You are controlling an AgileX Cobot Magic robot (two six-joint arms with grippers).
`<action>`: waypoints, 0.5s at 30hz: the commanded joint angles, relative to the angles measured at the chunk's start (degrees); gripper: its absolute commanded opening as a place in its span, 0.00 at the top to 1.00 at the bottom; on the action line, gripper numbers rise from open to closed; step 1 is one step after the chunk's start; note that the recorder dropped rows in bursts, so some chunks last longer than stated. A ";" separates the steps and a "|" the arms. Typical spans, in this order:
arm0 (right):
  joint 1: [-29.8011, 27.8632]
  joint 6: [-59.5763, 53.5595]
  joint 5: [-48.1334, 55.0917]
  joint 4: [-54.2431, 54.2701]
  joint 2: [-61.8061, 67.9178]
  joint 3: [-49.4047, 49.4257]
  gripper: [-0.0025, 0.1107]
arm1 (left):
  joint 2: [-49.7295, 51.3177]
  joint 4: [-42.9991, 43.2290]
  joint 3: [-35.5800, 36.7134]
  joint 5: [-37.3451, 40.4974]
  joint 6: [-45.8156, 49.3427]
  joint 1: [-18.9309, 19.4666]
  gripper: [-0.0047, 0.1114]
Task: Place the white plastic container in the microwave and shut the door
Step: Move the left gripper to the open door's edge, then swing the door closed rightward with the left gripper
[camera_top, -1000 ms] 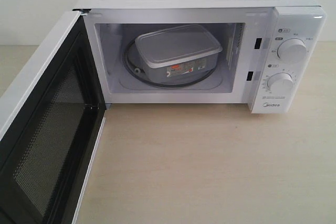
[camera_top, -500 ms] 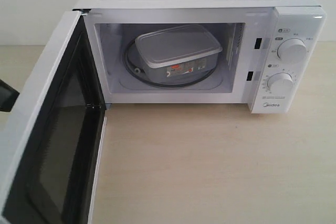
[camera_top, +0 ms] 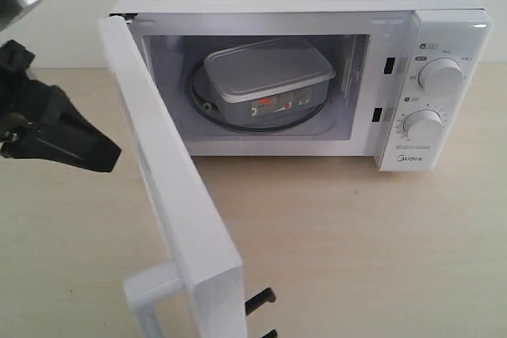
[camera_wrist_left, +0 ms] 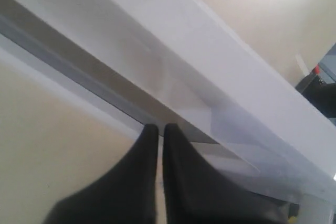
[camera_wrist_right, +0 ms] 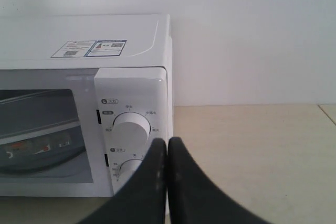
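Note:
The white plastic container (camera_top: pixel 265 77) sits on the glass turntable inside the microwave (camera_top: pixel 444 45), lid on. The door (camera_top: pixel 170 187) stands about half open, its edge toward the camera and its handle (camera_top: pixel 154 290) at the bottom. My left gripper (camera_top: pixel 107 156) is shut, with its tips just short of the door's outer side and nothing held. In the left wrist view the shut gripper (camera_wrist_left: pixel 157 127) is close to the door (camera_wrist_left: pixel 210 66). My right gripper (camera_wrist_right: pixel 167 141) is shut and empty in front of the microwave (camera_wrist_right: pixel 131 51), near its dials; it is out of the exterior view.
The microwave stands on a pale wooden table (camera_top: pixel 356 251) against a white wall. Two round dials (camera_top: pixel 440 75) are on the right panel. Two black latch hooks (camera_top: pixel 261 300) stick out of the door's free edge.
The door has swung from wide open to about half open. My left gripper has come into view from the left, near the door's outer side.

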 commanded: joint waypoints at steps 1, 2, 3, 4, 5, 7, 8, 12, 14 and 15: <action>0.01 -0.44 0.40 -0.38 -0.13 -0.49 0.98 | 2.80 -1.64 -0.37 -7.04 0.92 -3.74 0.92; 0.01 -0.44 0.40 -0.38 -0.13 -0.49 0.98 | 3.29 -2.26 -0.37 -8.49 1.13 -4.05 0.92; 0.01 -0.44 0.40 -0.38 -0.13 -0.49 0.98 | 4.01 -3.27 -0.37 -9.63 2.09 -4.62 0.92; 0.01 -0.44 0.40 -0.38 -0.13 -0.49 0.98 | 4.46 -4.72 -0.37 -10.65 2.79 -4.74 0.92; 0.01 -0.44 0.40 -0.38 -0.13 -0.49 0.98 | 4.99 -6.13 -0.37 -11.66 3.76 -5.09 0.92; 0.01 -0.44 0.40 -0.38 -0.13 -0.49 0.98 | 5.79 -8.34 -0.59 -13.21 5.74 -5.38 0.92; 0.01 -0.44 0.77 -0.38 -0.13 -0.49 0.98 | 6.21 -9.12 -0.83 -13.91 6.58 -5.51 0.92; 0.01 -0.44 4.81 -2.31 -0.13 -0.49 0.98 | 7.82 -9.67 -2.21 -15.61 7.05 -6.05 0.92; 0.01 -0.44 7.31 -4.45 -0.13 -0.49 0.98 | 8.62 -9.67 -2.96 -15.89 7.05 -6.05 0.92; 0.01 -0.44 8.25 -5.37 -0.13 -0.49 0.98 | 9.10 -9.67 -3.41 -15.98 7.05 -6.05 0.92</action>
